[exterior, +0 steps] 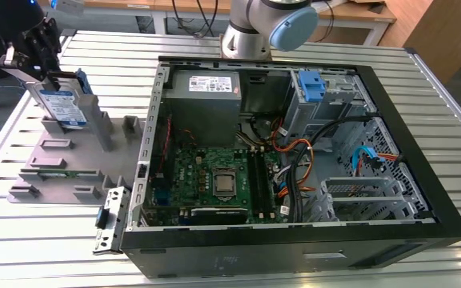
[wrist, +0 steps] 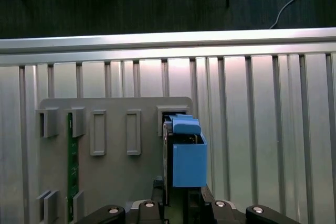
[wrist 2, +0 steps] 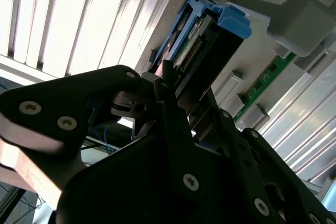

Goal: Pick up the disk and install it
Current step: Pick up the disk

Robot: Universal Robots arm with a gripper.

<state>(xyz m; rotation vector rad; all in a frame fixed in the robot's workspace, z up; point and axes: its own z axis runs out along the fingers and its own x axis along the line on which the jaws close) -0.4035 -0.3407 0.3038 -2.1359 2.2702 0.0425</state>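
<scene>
**Exterior view.** The gripper (exterior: 50, 75) is clamping the upper end of the disk (exterior: 60, 105), with its fingers closed down to the disk's thickness. The disk is standing upright directly below the fingers, in the grey holder (exterior: 62, 174). Its lower end is still in the slot. The open computer case (exterior: 446, 222) is lying well apart from the fingers and is holding a power supply (exterior: 206, 84), loose cables (exterior: 295, 150) and a blue bracket (exterior: 311, 84).

**Second wrist view.** The fingers (wrist 2: 164, 90) are pinching one end of the disk (wrist 2: 210, 35), which is reaching away beyond the fingertips.

**First wrist view.** The disk (wrist: 188, 163) is showing edge-on between the fingers. Beyond it, the holder (wrist: 110, 182) is carrying a green memory stick (wrist: 71, 161) in one slot.

**Risk, as judged.** The grip is taking only one end of the disk, so it may swing or slip. A blue rail could also catch on the slot wall or on the cables.
</scene>
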